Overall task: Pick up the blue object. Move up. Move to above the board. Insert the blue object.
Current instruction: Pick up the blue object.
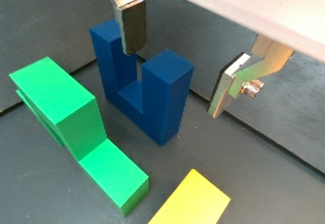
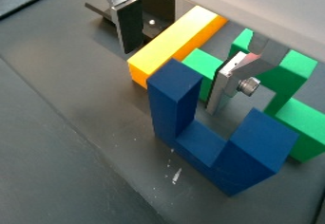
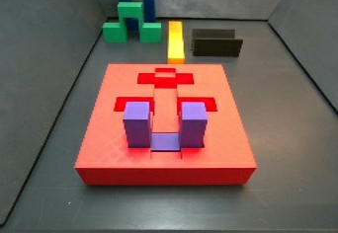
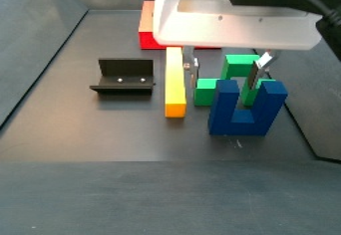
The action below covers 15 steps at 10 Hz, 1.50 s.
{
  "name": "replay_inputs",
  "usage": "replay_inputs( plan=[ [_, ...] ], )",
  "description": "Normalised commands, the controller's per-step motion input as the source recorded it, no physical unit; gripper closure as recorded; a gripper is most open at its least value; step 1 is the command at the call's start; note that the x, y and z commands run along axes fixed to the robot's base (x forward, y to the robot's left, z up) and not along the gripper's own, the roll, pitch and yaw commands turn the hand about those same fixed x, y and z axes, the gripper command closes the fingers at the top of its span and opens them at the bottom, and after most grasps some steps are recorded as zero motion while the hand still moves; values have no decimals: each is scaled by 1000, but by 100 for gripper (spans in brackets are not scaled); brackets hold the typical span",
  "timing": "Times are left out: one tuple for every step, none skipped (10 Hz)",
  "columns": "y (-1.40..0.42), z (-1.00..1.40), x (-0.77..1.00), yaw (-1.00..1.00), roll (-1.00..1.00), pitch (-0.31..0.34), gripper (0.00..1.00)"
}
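Gripper point(image 1: 188, 57) is released, fingers spread wide w/ nothing held, hanging over the blue object point(image 4: 246, 110) at right-centre of a side view. In a wrist view one finger point(image 1: 131, 25) sits beside a prong of the blue object point(image 1: 140, 80); the other finger is off to the block's side, apart from it. Blue object stands upright on the floor, prongs up, green block point(image 4: 230, 78) just behind it, yellow bar point(image 4: 173, 82) to its left, fixture point(image 4: 124, 78) further left. Board point(image 3: 165, 126) fills the centre of a side view w/ a purple block point(image 3: 166, 125) seated in it; blue object point(image 3: 132, 8) shows small at top, well apart from the board.
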Motion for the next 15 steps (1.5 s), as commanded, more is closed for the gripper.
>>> replay_inputs(
  plan=[
    [97, -291, 0, 54, 26, -111, 0],
    [143, -300, 54, 26, 24, -94, 0],
    [123, -277, 0, 31, 0, -130, 0],
    [103, -274, 0, 43, 0, -120, 0],
    [0, -186, 0, 37, 0, -67, 0],
    [0, -169, 0, 0, 0, -81, 0],
    [0, -189, 0, 0, 0, -90, 0],
    [0, -171, 0, 0, 0, -86, 0],
    [0, -29, 0, 0, -30, -83, 0],
    [0, -31, 0, 0, -73, -109, 0],
    [0, 0, 0, 0, 0, 0, 0],
    [0, 0, 0, 0, 0, 0, 100],
    [0, 0, 0, 0, 0, 0, 100],
    [0, 0, 0, 0, 0, 0, 100],
    [0, 0, 0, 0, 0, 0, 100]
  ],
)
